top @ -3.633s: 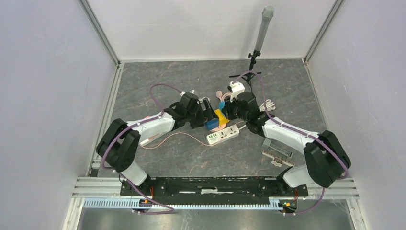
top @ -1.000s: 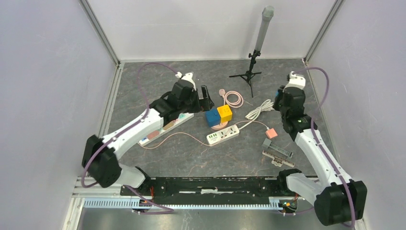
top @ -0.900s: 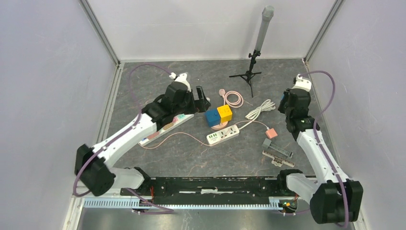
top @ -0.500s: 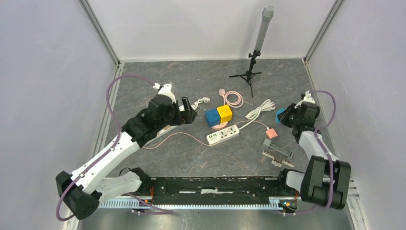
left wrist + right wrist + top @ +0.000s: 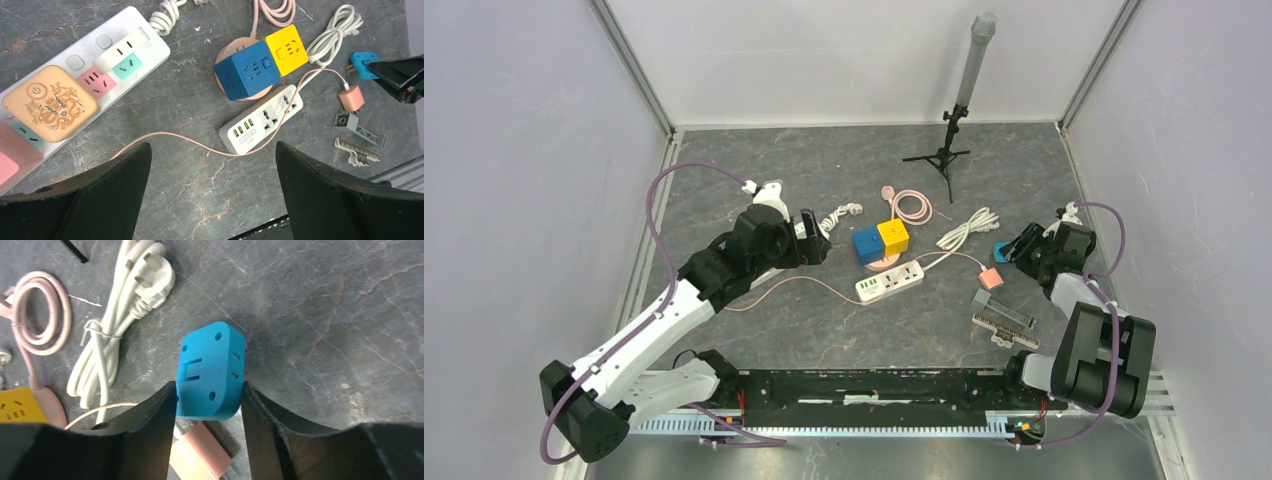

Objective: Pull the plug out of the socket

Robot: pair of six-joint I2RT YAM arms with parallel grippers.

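Fingers (image 5: 145, 435) of the right gripper (image 5: 209, 387) are letting go of the plug (image 5: 211, 367), well apart from the blue socket (image 5: 247, 70); left gripper (image 5: 212, 155) fingers stand wide apart, holding nothing.

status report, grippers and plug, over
Left gripper open, empty. Right gripper opening around blue plug, well clear of the blue socket cube. White cord and pink charger close by.

A grey marbled table (image 5: 824, 325) carries a white power strip (image 5: 889, 281) at its centre. Blue and yellow cube sockets (image 5: 881, 240) sit just behind it (on a round pink base), near a coiled pink cable (image 5: 911, 207), a bundled white cable (image 5: 967, 228), a small tripod (image 5: 945, 158) and, at left, a longer multicoloured strip (image 5: 125, 55).
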